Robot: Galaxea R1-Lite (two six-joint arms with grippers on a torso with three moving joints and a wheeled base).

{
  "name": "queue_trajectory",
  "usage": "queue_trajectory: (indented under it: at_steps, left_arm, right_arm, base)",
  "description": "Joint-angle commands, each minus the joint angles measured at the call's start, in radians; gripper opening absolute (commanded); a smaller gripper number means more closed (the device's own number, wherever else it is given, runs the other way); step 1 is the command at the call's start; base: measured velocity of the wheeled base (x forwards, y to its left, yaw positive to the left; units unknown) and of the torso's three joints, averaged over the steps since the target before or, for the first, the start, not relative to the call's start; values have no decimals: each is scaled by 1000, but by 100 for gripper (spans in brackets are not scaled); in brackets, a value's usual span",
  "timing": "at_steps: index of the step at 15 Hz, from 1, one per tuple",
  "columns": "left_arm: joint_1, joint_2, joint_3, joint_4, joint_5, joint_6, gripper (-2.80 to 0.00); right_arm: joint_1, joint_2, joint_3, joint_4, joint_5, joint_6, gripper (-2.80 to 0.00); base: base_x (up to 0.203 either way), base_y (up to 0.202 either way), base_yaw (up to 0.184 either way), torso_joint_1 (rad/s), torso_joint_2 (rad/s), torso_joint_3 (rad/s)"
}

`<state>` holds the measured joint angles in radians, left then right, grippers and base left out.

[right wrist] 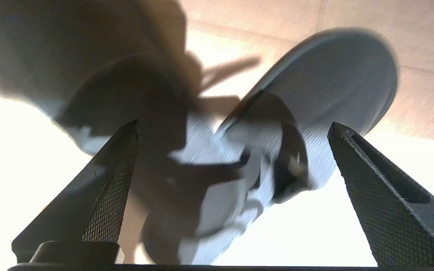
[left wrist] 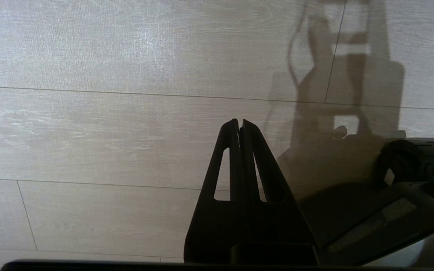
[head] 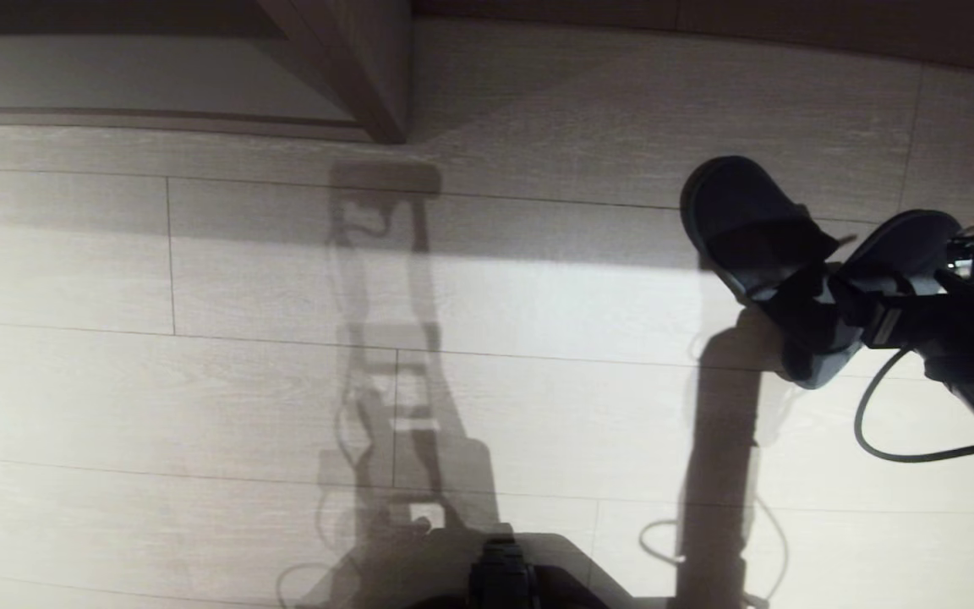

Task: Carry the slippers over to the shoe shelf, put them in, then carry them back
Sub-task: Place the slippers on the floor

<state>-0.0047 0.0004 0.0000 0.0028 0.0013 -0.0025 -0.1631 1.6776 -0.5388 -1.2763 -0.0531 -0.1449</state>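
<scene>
Black right gripper (right wrist: 232, 165) stood with its jaws spread as wide as they go, one textured finger (right wrist: 111, 180) on each side of the slippers (right wrist: 315, 98), and neither finger pressed on the fabric in the right wrist view, so nothing was gripped. In that view the two grey-blue slippers lay just ahead of the fingertips, overlapping, one dark in shadow and one lit with its ribbed sole surface showing; edges were blurred. In the head view the right gripper (head: 817, 309) came in from the right edge, its arm (head: 960, 338) dark with a looped cable (head: 876, 431) hanging under it, reaching over the slippers (head: 749, 228). Slippers sat on the pale wood-look floor (head: 199, 381) at the right side, one pointing up-left, the other angled toward the right edge, crossing where the gripper covered them; whether the fingers touched them there could not be told. Left gripper (left wrist: 239, 126) was seen only in the left wrist view, fingers pressed together, empty, hanging over bare floor (left wrist: 89, 131) beside the dark robot base (left wrist: 390, 195). Shoe shelf (head: 157, 85) showed at the top left of the head view, beige with a slanted divider panel (head: 360, 68) and a darker front strip, well apart from the slippers. Robot's shadow (head: 394, 381) fell across the middle floor planks, and a second arm shadow (head: 719, 474) lay below the slippers.
</scene>
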Motion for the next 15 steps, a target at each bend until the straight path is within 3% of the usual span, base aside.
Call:
queue_trajectory:
  at_steps: [1, 4, 7, 8, 12, 15]
  left_arm:
    - [0, -2, 2, 0, 0, -1, -280]
    - [0, -2, 2, 0, 0, -1, -280]
    - [0, -2, 2, 0, 0, -1, -280]
    - [0, -2, 2, 0, 0, -1, -280]
    - [0, -2, 2, 0, 0, -1, -280]
    - [0, -2, 2, 0, 0, -1, -280]
  right_arm:
    - [12, -67, 79, -5, 21, -8, 0]
    - [58, -144, 212, 2, 151, -23, 0]
    - [109, -109, 230, -2, 178, -22, 0]
    - [120, -79, 229, -11, 181, -20, -280]
    - [132, 38, 144, -63, 196, -24, -280]
    - [128, 104, 102, -183, 179, -31, -280]
  base:
    - [0, 0, 0, 0, 0, 0]
    - [0, 0, 0, 0, 0, 0]
    - [0, 0, 0, 0, 0, 0]
    - [0, 0, 0, 0, 0, 0]
    - [0, 0, 0, 0, 0, 0]
    - [0, 0, 0, 0, 0, 0]
